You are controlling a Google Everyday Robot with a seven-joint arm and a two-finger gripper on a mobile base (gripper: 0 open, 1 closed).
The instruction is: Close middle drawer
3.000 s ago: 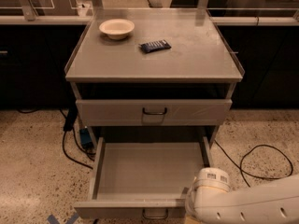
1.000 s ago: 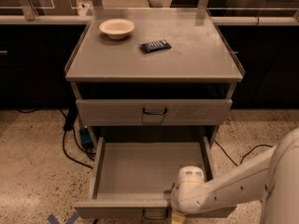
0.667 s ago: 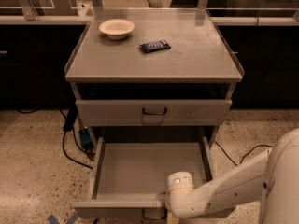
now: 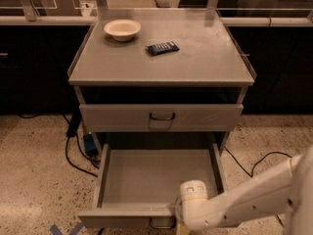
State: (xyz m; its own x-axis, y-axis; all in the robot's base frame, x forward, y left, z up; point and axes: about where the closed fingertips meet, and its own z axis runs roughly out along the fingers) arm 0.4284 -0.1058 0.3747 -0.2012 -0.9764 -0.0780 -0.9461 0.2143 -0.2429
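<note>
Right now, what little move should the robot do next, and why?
Probably a short push straight toward the cabinet. The middle drawer is pulled far out, and the tool sits right at its front panel, so nudging inward should start sliding it shut.

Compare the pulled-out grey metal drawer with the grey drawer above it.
The middle grey metal drawer stands pulled far out, its inside showing; the upper grey drawer sits shut in the cabinet. The upper drawer's dark handle shows fully; the middle drawer's only peeks out below its front edge. The robot's gripper is at the middle drawer's front panel, away from the upper drawer. Both are wide and grey, with centred handles.
</note>
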